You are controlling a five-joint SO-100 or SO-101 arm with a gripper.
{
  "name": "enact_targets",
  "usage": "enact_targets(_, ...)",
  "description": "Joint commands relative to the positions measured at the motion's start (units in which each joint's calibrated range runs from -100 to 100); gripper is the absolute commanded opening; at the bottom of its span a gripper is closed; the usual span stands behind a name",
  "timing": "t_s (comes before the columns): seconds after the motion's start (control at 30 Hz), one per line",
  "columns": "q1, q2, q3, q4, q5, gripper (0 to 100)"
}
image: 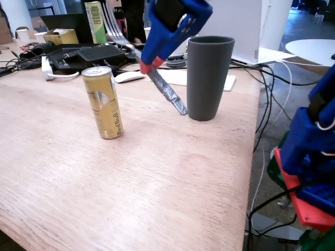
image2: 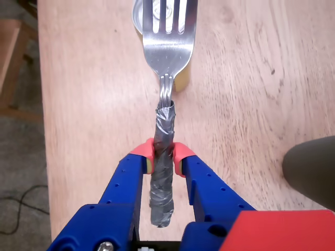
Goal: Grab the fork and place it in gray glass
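My blue gripper (image: 148,66) with red fingertips is shut on the fork's (image: 166,90) foil-wrapped handle and holds it in the air, tilted, tines up and to the left. The handle's lower end hangs just left of the gray glass (image: 208,77), which stands upright on the wooden table (image: 131,172). In the wrist view the gripper (image2: 163,157) clamps the foil handle, the fork (image2: 167,47) points away from it, and the glass (image2: 312,170) shows at the right edge.
A gold drink can (image: 103,102) stands upright left of the fork; it lies under the tines in the wrist view (image2: 140,15). Cables, a mouse (image: 129,77), a laptop and boxes crowd the table's far edge. Blue and red robot parts (image: 311,157) are at the right.
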Motion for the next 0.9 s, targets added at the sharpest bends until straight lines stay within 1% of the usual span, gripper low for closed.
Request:
enact_targets(0.0,-1.3,-6.0,-1.4,-1.4,1.3,0)
enact_targets(0.07,-4.9,-10.6,-1.4,-1.4,3.2,0)
enact_targets(0.17,-5.1,-17.6,-1.4,-2.6,3.4,0)
enact_targets(0.27,-3.7,-19.0,-1.4,-13.1,4.1,0)
enact_targets(0.33,-2.9,-18.8,-0.6,-21.5,6.6,0)
enact_targets(0.4,-1.9,-18.1,-0.3,-27.6,9.4,0)
enact_targets(0.47,4.4,-17.7,-0.2,-32.0,11.2,0)
enact_targets(0.6,12.9,-14.7,-0.3,-40.6,14.8,0)
enact_targets(0.77,23.5,-12.9,-0.2,-46.8,15.2,0)
enact_targets(0.87,28.9,-12.9,0.0,-47.6,15.2,0)
